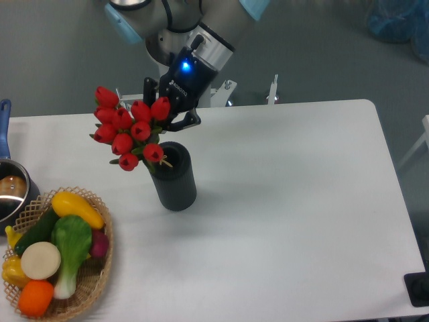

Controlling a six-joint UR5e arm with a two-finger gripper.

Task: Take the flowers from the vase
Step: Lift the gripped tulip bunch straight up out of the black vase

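A: Looking at the tool [163, 115], what has it got?

B: It is closed on the flowers [127, 132], gripping the bunch from the rear side, just behind the red buds. One dark finger [149, 91] shows upright behind the bunch and another sticks out to the right of it; the stems between them are hidden by the buds, so the exact contact is hard to see. A blue light glows on the tool's body.

A: And where does the bunch sit?

B: The tulip buds are raised above and to the left of the vase [173, 177], leaning toward the counter's left edge. The lowest bud is level with the vase's mouth, and a bit of stem shows at the rim. Whether the stem ends are inside the mouth or clear of it, I cannot tell.

A: The vase itself?

B: It is upright on the white counter [288, 201], left of the middle and closer to the rear edge than to the front.

A: Anything else on the counter?

B: A wicker basket [100, 272] of toy vegetables sits at the front left corner, well apart from the vase. Behind it, at the left edge, is a metal pot [11, 194] with a blue handle, partly cut off by the frame.
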